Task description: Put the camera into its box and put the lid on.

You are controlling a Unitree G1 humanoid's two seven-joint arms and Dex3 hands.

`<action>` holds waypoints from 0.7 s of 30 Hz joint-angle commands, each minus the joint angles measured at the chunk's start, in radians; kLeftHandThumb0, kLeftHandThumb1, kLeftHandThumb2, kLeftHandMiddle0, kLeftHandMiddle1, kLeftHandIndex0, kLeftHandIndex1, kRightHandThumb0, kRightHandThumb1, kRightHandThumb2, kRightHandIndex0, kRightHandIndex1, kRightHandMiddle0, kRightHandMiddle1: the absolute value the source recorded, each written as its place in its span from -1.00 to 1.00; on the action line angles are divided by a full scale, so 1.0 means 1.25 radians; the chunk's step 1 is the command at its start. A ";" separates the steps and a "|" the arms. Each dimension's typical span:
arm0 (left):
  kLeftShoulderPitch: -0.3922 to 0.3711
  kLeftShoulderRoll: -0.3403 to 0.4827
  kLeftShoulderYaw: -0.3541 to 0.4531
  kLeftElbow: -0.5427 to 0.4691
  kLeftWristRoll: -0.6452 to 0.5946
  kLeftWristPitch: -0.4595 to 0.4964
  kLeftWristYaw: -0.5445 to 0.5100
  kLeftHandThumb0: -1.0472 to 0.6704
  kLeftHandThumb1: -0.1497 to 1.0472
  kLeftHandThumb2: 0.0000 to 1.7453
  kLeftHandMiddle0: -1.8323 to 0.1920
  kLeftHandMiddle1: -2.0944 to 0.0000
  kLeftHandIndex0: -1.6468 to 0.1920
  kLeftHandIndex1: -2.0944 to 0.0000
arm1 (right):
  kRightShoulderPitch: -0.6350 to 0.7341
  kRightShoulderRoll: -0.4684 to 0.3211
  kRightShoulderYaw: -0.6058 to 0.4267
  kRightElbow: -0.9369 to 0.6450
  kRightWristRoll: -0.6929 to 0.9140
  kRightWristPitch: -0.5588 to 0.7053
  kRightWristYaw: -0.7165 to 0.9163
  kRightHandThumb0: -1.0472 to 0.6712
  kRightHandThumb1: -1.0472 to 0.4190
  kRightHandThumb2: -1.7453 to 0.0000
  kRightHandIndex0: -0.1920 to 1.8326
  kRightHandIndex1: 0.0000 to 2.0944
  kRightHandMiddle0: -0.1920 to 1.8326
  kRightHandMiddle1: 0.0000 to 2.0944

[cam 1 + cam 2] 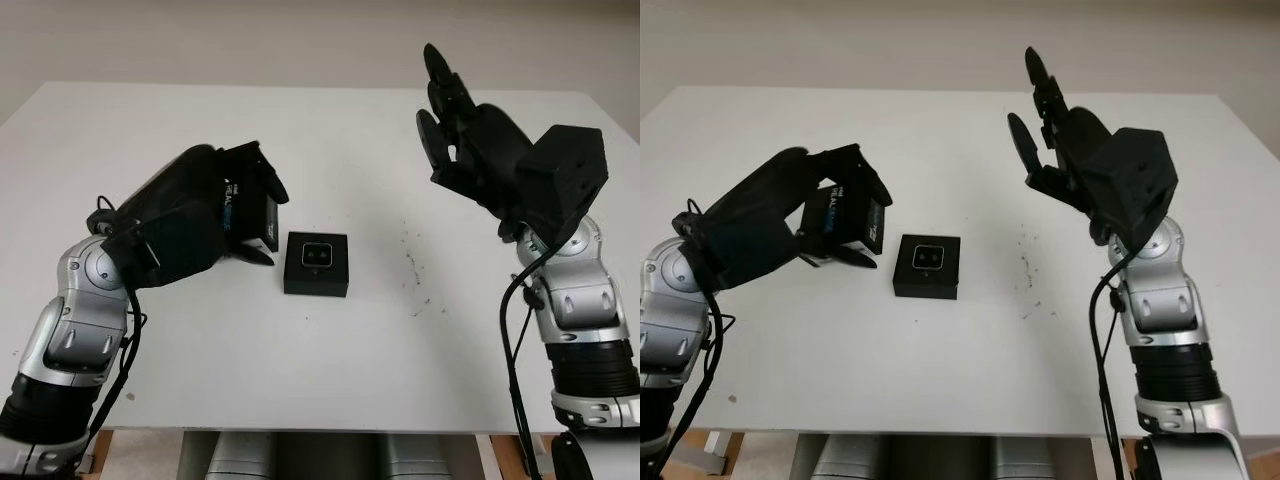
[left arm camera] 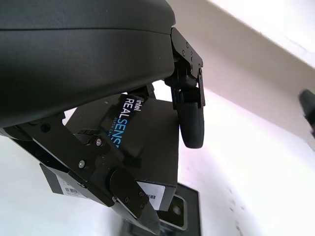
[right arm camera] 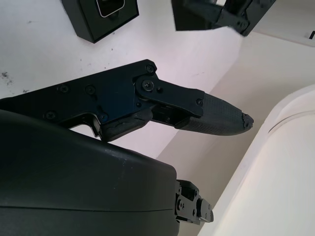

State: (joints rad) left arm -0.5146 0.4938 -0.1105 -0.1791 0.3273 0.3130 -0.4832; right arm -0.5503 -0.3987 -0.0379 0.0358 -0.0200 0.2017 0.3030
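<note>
On the white table [image 1: 330, 370], camera [image 1: 317, 256] already boxed, lid still off.
Left hand [image 1: 215, 215] has its fingers clamped on the lid [image 1: 852, 218], held just beside the box [image 1: 316, 265]; right hand [image 1: 470, 140] hangs empty, well apart. Closing remains.

White table [image 1: 330, 370] with open black box [image 1: 316, 264]
</note>
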 commanded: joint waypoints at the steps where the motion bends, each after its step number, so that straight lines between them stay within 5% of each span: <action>1: -0.046 -0.013 -0.016 0.028 -0.013 0.018 -0.016 0.07 0.81 -0.94 0.29 -0.48 0.40 -0.40 | -0.001 0.006 0.000 0.003 -0.001 0.001 -0.005 -0.65 -1.00 0.21 -0.99 -0.98 -0.98 -0.98; 9: -0.111 -0.049 -0.077 0.117 -0.007 0.045 -0.026 0.08 0.74 -0.95 0.25 -0.38 0.35 -0.45 | -0.006 0.009 0.008 0.007 0.002 0.012 0.005 -0.69 -1.00 0.19 -1.00 -1.00 -0.99 -0.98; 21: -0.131 -0.081 -0.149 0.173 0.042 0.103 -0.023 0.07 0.76 -0.94 0.29 -0.45 0.36 -0.43 | -0.016 0.010 0.014 0.024 -0.006 0.011 0.009 -0.72 -1.00 0.19 -1.00 -1.00 -1.00 -0.99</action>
State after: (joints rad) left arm -0.6617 0.3947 -0.2909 0.0284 0.3739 0.4449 -0.5182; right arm -0.5508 -0.3851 -0.0206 0.0642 -0.0257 0.2194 0.3144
